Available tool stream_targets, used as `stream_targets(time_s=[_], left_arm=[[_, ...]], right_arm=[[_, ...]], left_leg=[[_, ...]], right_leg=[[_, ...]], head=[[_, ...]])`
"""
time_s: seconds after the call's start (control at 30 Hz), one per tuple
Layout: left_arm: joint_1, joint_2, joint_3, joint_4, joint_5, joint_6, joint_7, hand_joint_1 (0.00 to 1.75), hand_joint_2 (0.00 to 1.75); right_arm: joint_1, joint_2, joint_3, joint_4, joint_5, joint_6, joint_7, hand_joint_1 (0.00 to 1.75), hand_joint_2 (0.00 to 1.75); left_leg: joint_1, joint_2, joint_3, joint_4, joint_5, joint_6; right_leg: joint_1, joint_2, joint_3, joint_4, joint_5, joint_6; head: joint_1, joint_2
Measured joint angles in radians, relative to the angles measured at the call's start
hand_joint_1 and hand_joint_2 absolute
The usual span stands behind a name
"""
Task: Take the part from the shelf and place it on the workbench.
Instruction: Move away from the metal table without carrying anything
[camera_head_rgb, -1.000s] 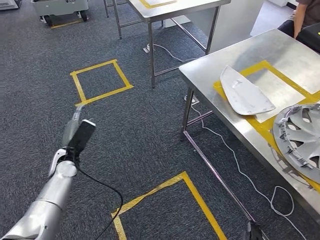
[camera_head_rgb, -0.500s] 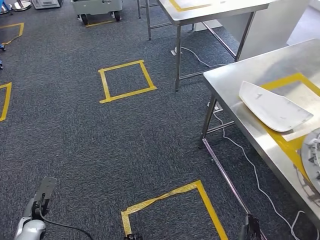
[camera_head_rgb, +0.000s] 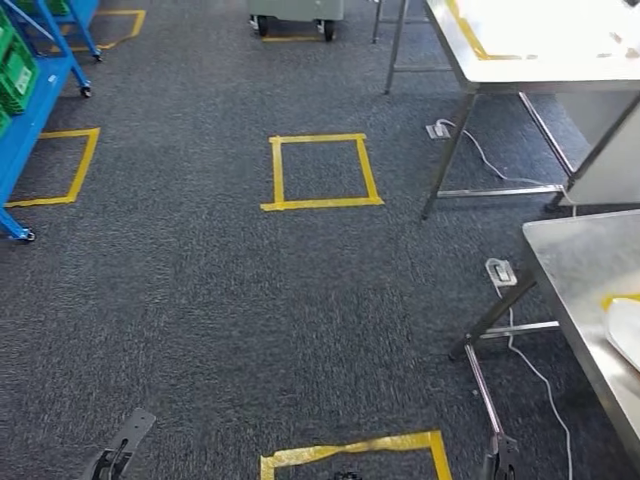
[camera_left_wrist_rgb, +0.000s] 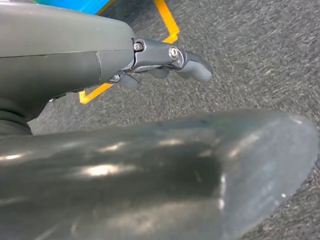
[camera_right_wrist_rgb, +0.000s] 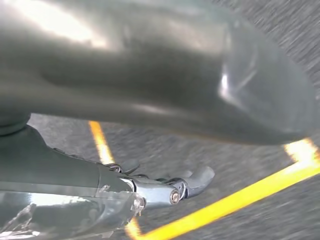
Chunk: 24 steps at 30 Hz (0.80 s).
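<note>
Underfoot, dark grey carpet (camera_head_rgb: 189, 300) fills most of the head view, and the yellow tape square (camera_head_rgb: 322, 171) near its middle serves as the landmark. Beyond the square and to its right stands a steel table (camera_head_rgb: 528, 60) with yellow tape on its brightly lit top. Nearer than the square and far to its right, the corner of the steel workbench (camera_head_rgb: 581, 280) comes in from the edge; a pale part (camera_head_rgb: 626, 335) lies on it at the very border, beside a bit of yellow tape. To the left of the square, at the far edge, stands a blue shelf (camera_head_rgb: 30, 110) on castors, with green bins (camera_head_rgb: 15, 70) in it. A second tape square (camera_head_rgb: 56, 165) lies between the shelf and the landmark, and a third (camera_head_rgb: 355, 455) lies nearer than the landmark, cut off by the frame. A white cable (camera_head_rgb: 528, 360) runs over the carpet below the workbench, past a small floor socket (camera_head_rgb: 501, 271).

The left hand (camera_left_wrist_rgb: 166, 62) hangs over the carpet in its wrist view, fingers stretched out loosely and apart from the thick thumb, gripping nothing. The right hand (camera_right_wrist_rgb: 177, 187) shows the same: fingers extended above a yellow tape line, clear of the thumb, nothing in its grasp.
</note>
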Motion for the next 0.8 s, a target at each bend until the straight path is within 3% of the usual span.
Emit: stream_targets(time_s=[0.03,0.1,0.13,0.17,0.2,0.23,0.3,0.33,0.37,0.43,0.47,0.5,0.57,0.6,0.63,0.7,0.73,0.8], left_arm=[[0.003,-0.002,-0.006,0.003,-0.012,-0.018,0.006,0.0,0.0],[0.008,-0.009,-0.026,0.009,-0.041,-0.068,0.02,0.0,0.0],[0.011,-0.013,-0.036,0.012,-0.054,-0.093,0.027,0.0,0.0],[0.016,-0.018,-0.046,0.013,-0.065,-0.113,0.033,0.0,0.0],[0.022,-0.023,-0.054,0.013,-0.071,-0.128,0.038,0.0,0.0],[0.028,-0.027,-0.059,0.014,-0.075,-0.137,0.036,0.0,0.0],[0.035,-0.036,-0.065,0.016,-0.079,-0.143,0.018,0.0,0.0],[0.036,-0.039,-0.066,0.017,-0.081,-0.142,0.005,0.0,0.0],[0.037,-0.04,-0.066,0.017,-0.085,-0.138,-0.005,0.0,0.0],[0.041,-0.041,-0.067,0.017,-0.093,-0.127,-0.017,0.0,0.0],[0.043,-0.042,-0.067,0.018,-0.098,-0.122,-0.019,0.0,0.0],[0.045,-0.042,-0.067,0.018,-0.103,-0.116,-0.021,0.0,0.0],[0.043,-0.044,-0.068,0.018,-0.114,-0.107,-0.021,0.0,0.0],[0.039,-0.046,-0.069,0.018,-0.118,-0.104,-0.022,0.0,0.0],[0.035,-0.048,-0.069,0.018,-0.122,-0.1,-0.022,0.0,0.0],[0.034,-0.051,-0.07,0.018,-0.127,-0.095,-0.024,0.0,0.0],[0.036,-0.052,-0.07,0.018,-0.129,-0.092,-0.024,0.0,0.0],[0.037,-0.053,-0.07,0.018,-0.132,-0.086,-0.026,0.0,0.0]], right_arm=[[0.0,0.0,0.0,0.001,0.0,0.0,-0.001,0.0,0.0],[0.002,-0.001,-0.001,0.003,0.004,0.001,-0.002,0.0,0.0],[0.002,-0.002,-0.001,0.004,0.007,0.001,-0.002,0.0,0.0],[0.0,-0.003,-0.001,0.004,0.011,0.001,-0.002,0.0,0.0],[-0.004,-0.004,-0.001,0.004,0.014,0.002,-0.001,0.0,0.0],[-0.009,-0.005,-0.001,0.004,0.016,0.002,-0.002,0.0,0.0],[-0.015,-0.007,-0.002,0.004,0.016,0.003,-0.005,0.0,0.0],[-0.014,-0.008,-0.003,0.004,0.015,0.003,-0.008,0.0,0.0],[-0.013,-0.009,-0.004,0.004,0.014,0.003,-0.01,0.0,0.0],[-0.013,-0.009,-0.005,0.004,0.012,0.002,-0.016,0.0,0.0],[-0.014,-0.008,-0.005,0.004,0.012,0.002,-0.017,0.0,0.0],[-0.015,-0.007,-0.006,0.004,0.012,0.001,-0.019,0.0,0.0],[-0.018,-0.003,-0.006,0.004,0.014,-0.003,-0.02,0.0,0.0],[-0.02,-0.002,-0.006,0.004,0.015,-0.006,-0.02,0.0,0.0],[-0.022,-0.001,-0.006,0.004,0.017,-0.008,-0.02,0.0,0.0],[-0.025,0.0,-0.006,0.004,0.021,-0.013,-0.019,0.0,0.0],[-0.027,0.001,-0.006,0.004,0.023,-0.014,-0.018,0.0,0.0],[-0.029,0.005,-0.005,0.004,0.026,-0.015,-0.018,0.0,0.0]], left_leg=[[0.001,-0.014,0.03,-0.002,-0.025,0.0],[0.001,-0.045,0.076,-0.005,-0.069,-0.004],[0.002,-0.059,0.092,-0.009,-0.083,-0.009],[0.002,-0.07,0.101,-0.008,-0.084,-0.015],[0.004,-0.07,0.095,0.007,-0.073,-0.023],[0.004,-0.046,0.078,0.039,-0.052,-0.03],[0.001,0.033,0.003,0.138,-0.022,-0.043],[0.0,0.068,-0.04,0.183,-0.035,-0.049],[0.001,0.084,-0.082,0.216,-0.072,-0.054],[0.005,0.088,-0.15,0.24,-0.15,-0.062],[0.008,0.09,-0.167,0.223,-0.146,-0.065],[0.01,0.097,-0.169,0.182,-0.105,-0.068],[0.012,0.143,-0.145,0.063,0.022,-0.072],[0.012,0.166,-0.133,0.019,0.065,-0.072],[0.011,0.178,-0.127,-0.006,0.091,-0.07],[0.009,0.16,-0.127,-0.012,0.111,-0.057],[0.01,0.147,-0.127,-0.013,0.119,-0.049],[0.014,0.123,-0.13,-0.015,0.13,-0.035]], right_leg=[[-0.002,0.018,-0.012,-0.063,0.086,0.001],[-0.005,0.054,-0.016,-0.184,0.297,-0.002],[-0.005,0.063,-0.011,-0.215,0.371,-0.007],[-0.002,0.057,-0.005,-0.225,0.397,-0.015],[0.0,0.048,0.006,-0.224,0.401,-0.022],[0.0,0.038,0.014,-0.228,0.399,-0.029],[-0.001,0.016,0.037,-0.245,0.387,-0.041],[-0.001,0.004,0.048,-0.25,0.378,-0.045],[-0.001,-0.008,0.059,-0.254,0.369,-0.048],[-0.002,-0.031,0.075,-0.256,0.351,-0.05],[-0.004,-0.042,0.082,-0.256,0.343,-0.05],[-0.005,-0.052,0.089,-0.256,0.336,-0.048],[-0.007,-0.07,0.103,-0.25,0.324,-0.039],[-0.006,-0.08,0.108,-0.248,0.318,-0.033],[-0.004,-0.091,0.113,-0.246,0.312,-0.027],[-0.005,-0.115,0.123,-0.247,0.304,-0.015],[-0.007,-0.11,0.125,-0.242,0.294,-0.009],[-0.011,-0.063,0.112,-0.186,0.237,-0.001]], head=[[0.002,0.0],[0.003,-0.001],[0.002,0.0],[0.002,0.0],[0.001,0.0],[0.001,0.0],[0.0,0.0],[0.0,0.0],[-0.001,0.0],[-0.001,0.0],[-0.001,0.0],[-0.001,0.0],[-0.003,0.0],[-0.003,0.0],[-0.003,0.0],[-0.002,0.0],[-0.002,0.0],[-0.001,0.0]])
